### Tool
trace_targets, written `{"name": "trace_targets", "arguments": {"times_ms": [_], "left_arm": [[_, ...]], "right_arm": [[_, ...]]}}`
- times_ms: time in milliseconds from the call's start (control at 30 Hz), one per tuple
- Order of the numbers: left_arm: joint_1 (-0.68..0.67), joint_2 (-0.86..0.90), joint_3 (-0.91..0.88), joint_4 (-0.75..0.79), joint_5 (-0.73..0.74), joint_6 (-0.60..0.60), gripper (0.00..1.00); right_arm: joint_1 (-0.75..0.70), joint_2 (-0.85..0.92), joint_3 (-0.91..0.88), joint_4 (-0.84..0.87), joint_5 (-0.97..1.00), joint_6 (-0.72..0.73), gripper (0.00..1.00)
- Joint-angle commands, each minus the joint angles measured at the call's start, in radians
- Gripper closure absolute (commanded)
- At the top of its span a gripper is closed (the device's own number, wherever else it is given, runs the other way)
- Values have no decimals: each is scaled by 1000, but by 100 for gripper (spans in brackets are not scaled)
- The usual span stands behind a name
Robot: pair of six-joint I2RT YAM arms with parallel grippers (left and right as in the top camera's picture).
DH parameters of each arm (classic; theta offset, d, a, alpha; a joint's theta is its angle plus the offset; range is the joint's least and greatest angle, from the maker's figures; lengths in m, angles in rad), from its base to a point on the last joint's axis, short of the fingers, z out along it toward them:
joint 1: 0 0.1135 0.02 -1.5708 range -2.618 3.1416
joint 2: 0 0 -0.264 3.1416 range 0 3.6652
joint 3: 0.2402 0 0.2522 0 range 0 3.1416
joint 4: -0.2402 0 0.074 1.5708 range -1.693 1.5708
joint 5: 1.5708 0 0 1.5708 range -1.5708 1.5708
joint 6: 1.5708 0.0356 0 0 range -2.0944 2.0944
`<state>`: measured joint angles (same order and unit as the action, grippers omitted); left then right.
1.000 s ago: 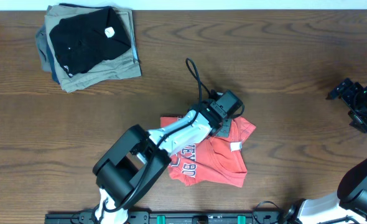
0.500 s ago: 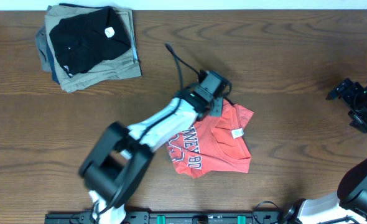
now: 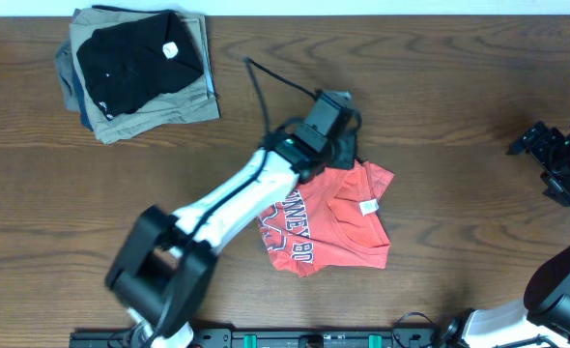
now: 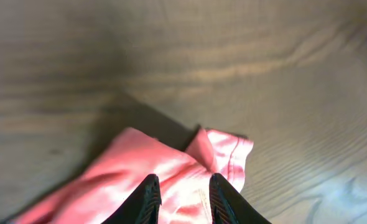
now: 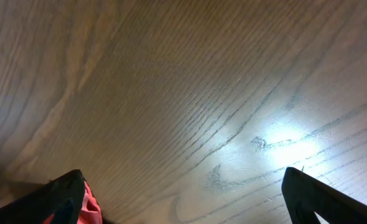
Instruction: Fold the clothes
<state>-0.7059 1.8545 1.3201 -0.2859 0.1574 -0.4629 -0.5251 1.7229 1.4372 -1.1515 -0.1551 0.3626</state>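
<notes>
The clothes, a red-orange T-shirt (image 3: 328,217), lie crumpled at the table's middle front, with white lettering (image 3: 287,232) on the left part and a small white neck tag (image 3: 368,206). My left gripper (image 3: 341,147) hovers just past the shirt's far edge. In the left wrist view its fingers (image 4: 182,183) stand slightly apart over the shirt's hem (image 4: 230,155), gripping nothing. My right gripper (image 3: 555,159) rests at the far right edge, wide open over bare wood (image 5: 183,199). A sliver of red cloth (image 5: 90,208) shows by its left finger.
A stack of folded garments (image 3: 135,72), black on top of khaki and blue, sits at the far left corner. The left arm's black cable (image 3: 266,92) loops above the table behind the gripper. The table (image 3: 459,97) is dark wood.
My left gripper has opened, let go of the shirt and drawn away toward the far side. The shirt's top part shifted a little toward the far side and now lies still. The right arm has not moved.
</notes>
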Motion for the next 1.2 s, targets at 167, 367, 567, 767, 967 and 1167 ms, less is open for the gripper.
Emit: {"name": "trace_targets", "arguments": {"times_ms": [167, 367, 567, 767, 967, 1167], "left_arm": [[-11, 203, -7, 108, 33, -5, 71], [20, 277, -7, 223, -42, -2, 71], [80, 231, -5, 227, -6, -2, 71], [94, 68, -5, 151, 58, -2, 65], [92, -121, -5, 21, 64, -2, 30], [92, -235, -5, -270, 64, -2, 15]], "right_arm": [[-8, -18, 12, 0, 10, -1, 1], [-8, -18, 12, 0, 10, -1, 1], [-8, -18, 12, 0, 10, -1, 1], [-8, -18, 12, 0, 10, -1, 1], [-8, -18, 12, 0, 10, -1, 1], [-8, -18, 11, 0, 10, -1, 1]]}}
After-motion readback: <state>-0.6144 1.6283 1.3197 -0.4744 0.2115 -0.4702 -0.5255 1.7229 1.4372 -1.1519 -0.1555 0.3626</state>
